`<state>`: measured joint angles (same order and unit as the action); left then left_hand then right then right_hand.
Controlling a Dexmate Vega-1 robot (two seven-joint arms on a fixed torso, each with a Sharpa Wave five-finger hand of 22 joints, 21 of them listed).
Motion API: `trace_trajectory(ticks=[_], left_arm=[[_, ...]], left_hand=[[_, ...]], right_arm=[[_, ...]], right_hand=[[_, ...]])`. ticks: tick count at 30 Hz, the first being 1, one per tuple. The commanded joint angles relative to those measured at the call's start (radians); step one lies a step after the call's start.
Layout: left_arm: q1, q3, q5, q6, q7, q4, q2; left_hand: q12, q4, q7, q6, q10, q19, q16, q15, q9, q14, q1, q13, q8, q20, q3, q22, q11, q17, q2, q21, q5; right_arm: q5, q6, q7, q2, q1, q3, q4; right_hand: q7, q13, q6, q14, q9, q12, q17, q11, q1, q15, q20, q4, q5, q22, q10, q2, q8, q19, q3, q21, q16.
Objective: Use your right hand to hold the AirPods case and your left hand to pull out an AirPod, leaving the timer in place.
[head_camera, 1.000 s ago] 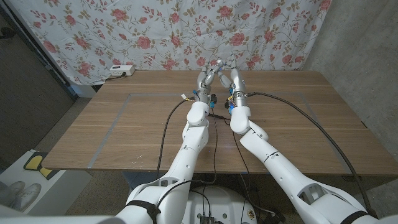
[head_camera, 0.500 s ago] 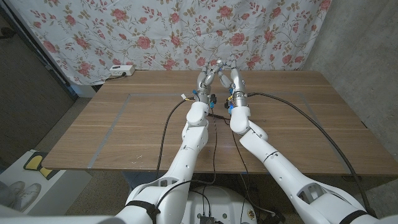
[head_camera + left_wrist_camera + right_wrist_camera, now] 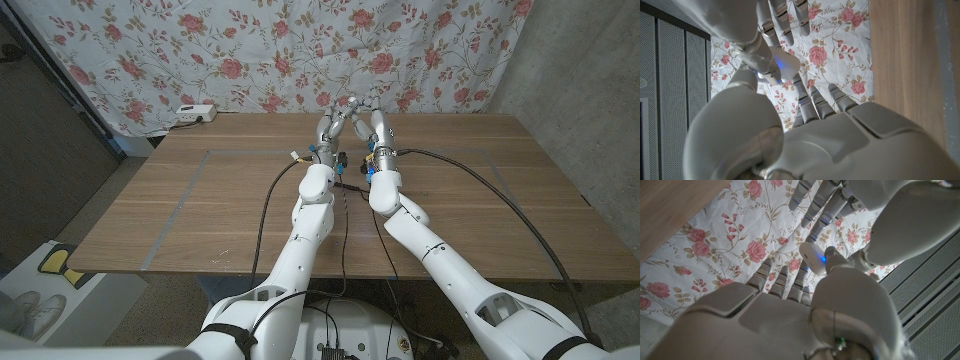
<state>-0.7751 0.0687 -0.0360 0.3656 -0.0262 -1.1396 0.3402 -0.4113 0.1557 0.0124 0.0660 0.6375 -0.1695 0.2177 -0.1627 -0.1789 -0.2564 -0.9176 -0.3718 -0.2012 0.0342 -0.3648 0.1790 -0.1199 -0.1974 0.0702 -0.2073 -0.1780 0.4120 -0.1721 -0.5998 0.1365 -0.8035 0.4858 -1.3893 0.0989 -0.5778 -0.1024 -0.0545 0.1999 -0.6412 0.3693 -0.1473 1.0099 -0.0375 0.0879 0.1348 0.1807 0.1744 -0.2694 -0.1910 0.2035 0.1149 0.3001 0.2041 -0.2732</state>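
Observation:
Both hands are raised together over the far middle of the table, my left hand [image 3: 333, 118] beside my right hand [image 3: 368, 112]. The white AirPods case [image 3: 812, 257], with a small blue light lit on it, sits pinched between the thumb and fingers of my left hand. The fingers of my right hand reach toward the case from the opposite side. In the left wrist view, the case [image 3: 782, 67] is at the fingertips of my left hand [image 3: 840, 140], under my right hand [image 3: 735, 25]. Whether the right fingers grip anything is hidden.
A small white box-like device [image 3: 195, 113] lies at the table's far left edge. A flowered cloth [image 3: 250, 50] hangs behind the wooden table [image 3: 200, 210]. Black cables [image 3: 480, 170] trail across the table from the arms.

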Motion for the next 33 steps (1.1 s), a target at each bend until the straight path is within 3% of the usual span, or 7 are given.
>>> trace_trajectory(ticks=[1,16,25,33], left_arm=[[-0.001,0.003,0.004,-0.006,-0.018,-0.002,-0.003],[-0.009,0.006,0.002,-0.014,-0.02,-0.012,-0.002],[-0.01,0.007,-0.001,-0.014,-0.02,-0.014,-0.004],[-0.01,0.007,0.002,-0.022,-0.026,-0.016,-0.005]], left_hand=[[-0.006,0.0,0.005,0.009,0.09,-0.002,-0.001,-0.001,-0.003,-0.009,-0.027,-0.051,0.004,0.007,0.002,0.004,-0.094,-0.003,0.032,-0.001,-0.003],[-0.005,0.0,0.006,0.01,0.089,-0.001,-0.001,-0.002,-0.003,-0.01,-0.028,-0.052,0.004,0.01,0.005,0.004,-0.094,-0.003,0.034,-0.001,-0.004],[-0.005,0.0,0.005,0.011,0.091,-0.001,-0.001,-0.001,-0.003,-0.01,-0.028,-0.052,0.005,0.01,0.007,0.004,-0.094,-0.003,0.034,0.0,-0.004],[-0.004,0.0,0.005,0.012,0.09,-0.001,-0.001,-0.002,-0.003,-0.011,-0.028,-0.052,0.005,0.009,0.009,0.005,-0.094,-0.003,0.035,-0.001,-0.004]], right_arm=[[-0.007,-0.009,-0.011,-0.009,-0.002,-0.003,0.006],[-0.012,-0.032,-0.016,-0.011,-0.004,-0.007,0.017],[-0.016,-0.044,-0.026,-0.015,-0.006,-0.011,0.025],[-0.021,-0.06,-0.032,-0.018,-0.007,-0.015,0.034]], right_hand=[[-0.003,-0.012,0.013,-0.016,0.002,-0.018,0.009,-0.008,0.021,-0.089,-0.006,0.001,0.006,0.005,-0.013,-0.003,0.005,0.013,0.015,0.011,-0.011],[0.006,-0.032,0.055,-0.057,0.002,-0.079,0.036,-0.024,0.063,-0.105,-0.017,-0.005,0.013,0.005,-0.067,-0.009,0.006,0.036,0.05,0.015,-0.036],[0.013,0.008,0.125,-0.133,0.001,-0.119,0.062,-0.047,0.097,-0.143,-0.046,-0.007,0.016,0.005,-0.186,-0.002,0.012,0.074,0.074,0.022,-0.077],[0.023,0.049,0.185,-0.176,0.0,-0.141,0.085,-0.046,0.122,-0.148,-0.055,-0.01,0.019,0.006,-0.283,-0.006,0.019,0.092,0.092,0.024,-0.106]])
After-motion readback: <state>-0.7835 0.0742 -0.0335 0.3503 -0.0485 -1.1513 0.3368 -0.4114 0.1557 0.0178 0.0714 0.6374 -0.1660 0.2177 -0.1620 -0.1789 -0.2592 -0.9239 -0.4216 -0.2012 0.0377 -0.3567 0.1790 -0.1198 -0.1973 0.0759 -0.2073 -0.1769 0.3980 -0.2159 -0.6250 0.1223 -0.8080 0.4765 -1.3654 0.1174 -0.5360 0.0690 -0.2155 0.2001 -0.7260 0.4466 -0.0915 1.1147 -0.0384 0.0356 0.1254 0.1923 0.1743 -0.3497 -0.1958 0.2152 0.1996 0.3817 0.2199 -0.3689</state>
